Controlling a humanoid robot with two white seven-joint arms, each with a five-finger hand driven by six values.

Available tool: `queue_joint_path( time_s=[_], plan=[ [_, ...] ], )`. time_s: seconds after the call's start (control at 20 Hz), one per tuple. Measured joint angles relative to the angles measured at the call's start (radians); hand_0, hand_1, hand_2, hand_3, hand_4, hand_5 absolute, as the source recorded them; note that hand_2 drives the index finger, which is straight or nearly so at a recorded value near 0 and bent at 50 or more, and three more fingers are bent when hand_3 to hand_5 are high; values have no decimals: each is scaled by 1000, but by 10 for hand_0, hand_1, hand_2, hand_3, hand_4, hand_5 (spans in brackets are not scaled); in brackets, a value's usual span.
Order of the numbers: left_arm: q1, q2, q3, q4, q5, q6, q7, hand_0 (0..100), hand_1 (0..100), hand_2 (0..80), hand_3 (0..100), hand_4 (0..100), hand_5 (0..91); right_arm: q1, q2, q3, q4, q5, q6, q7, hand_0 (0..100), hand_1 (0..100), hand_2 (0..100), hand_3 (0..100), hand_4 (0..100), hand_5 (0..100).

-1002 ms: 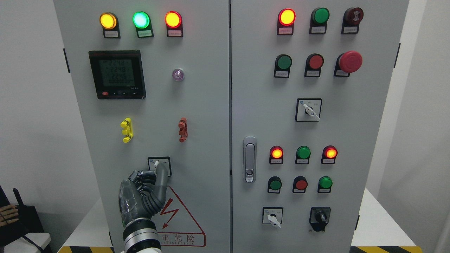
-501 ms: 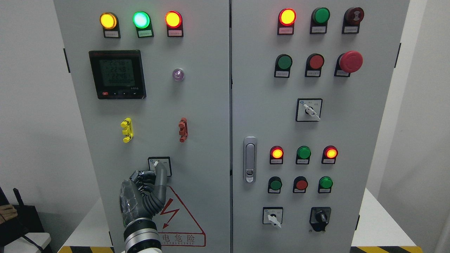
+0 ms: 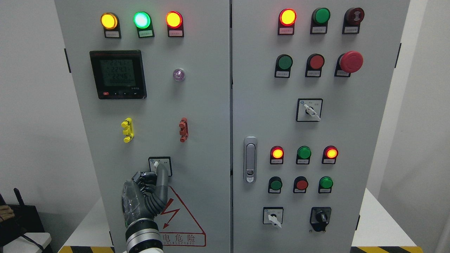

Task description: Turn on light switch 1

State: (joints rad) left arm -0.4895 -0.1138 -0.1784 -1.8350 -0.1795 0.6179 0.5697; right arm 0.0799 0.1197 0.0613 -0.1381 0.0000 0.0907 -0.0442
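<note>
Head view: left hand (image 3: 146,195), dark jointed metal with a glossy clear palm shell and ribbed chrome wrist, raised against the grey painted steel cabinet (image 3: 204,105), fingers curled narrow and one fingertip (image 3: 162,168) pressed on the small white lever of the square black-framed rotary switch (image 3: 160,166), low on the left door above the red triangular hazard sticker (image 3: 179,221). Around it a glossy black digital meter (image 3: 117,74), round domed pilot lamps (image 3: 140,20), a red mushroom stop button (image 3: 351,62) and a chrome door latch (image 3: 250,160); cabinet on a white floor (image 3: 376,221), plain white walls behind
</note>
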Motion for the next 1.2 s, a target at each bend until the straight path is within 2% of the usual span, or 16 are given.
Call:
queue_joint_path(
  time_s=[0.25,1.2],
  plan=[
    [-4,0,-2,1,0,1,0,489,299,604,765,863,873,0,0,0,0,0,0,0,120,389,0,0,0,0],
    [-6,-1,-4,2,2,-3,-1,562,247,608,772,866,874,1,0,0,0,0,0,0,120,389,0,0,0,0]
  ],
)
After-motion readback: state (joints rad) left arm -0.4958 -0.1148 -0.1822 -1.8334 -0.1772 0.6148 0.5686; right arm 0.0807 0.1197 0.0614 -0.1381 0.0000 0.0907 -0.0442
